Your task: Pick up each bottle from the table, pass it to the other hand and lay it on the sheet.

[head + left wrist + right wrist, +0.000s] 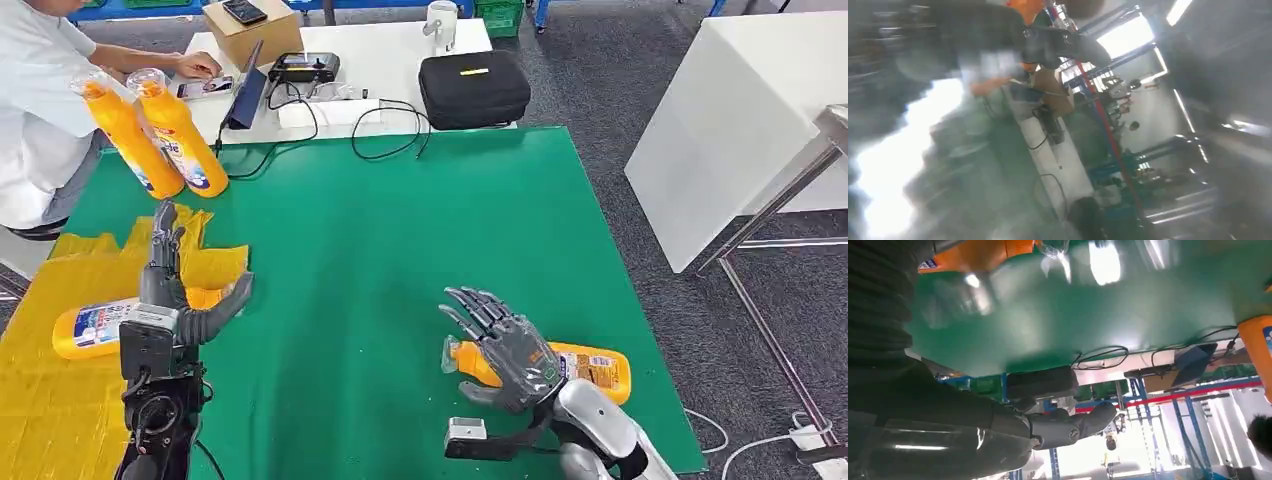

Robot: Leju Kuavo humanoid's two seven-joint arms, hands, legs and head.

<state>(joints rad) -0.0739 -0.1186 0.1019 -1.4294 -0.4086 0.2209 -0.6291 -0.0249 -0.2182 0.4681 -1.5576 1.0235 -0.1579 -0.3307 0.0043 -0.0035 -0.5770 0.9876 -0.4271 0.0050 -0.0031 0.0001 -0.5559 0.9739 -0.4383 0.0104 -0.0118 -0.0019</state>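
Right hand (505, 350) spread above lying bottle (590, 368) (not gripping), left hand (175, 290) spread over yellow sheet (50, 400)

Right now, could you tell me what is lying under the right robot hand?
An orange bottle lies on its side on the green mat. The right robot hand hovers over its neck end, fingers spread, covering part of it.

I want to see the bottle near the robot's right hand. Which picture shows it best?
The head view: the bottle lies whole on the green table, under the right hand. The right wrist view catches an orange part; the left wrist view is blurred.
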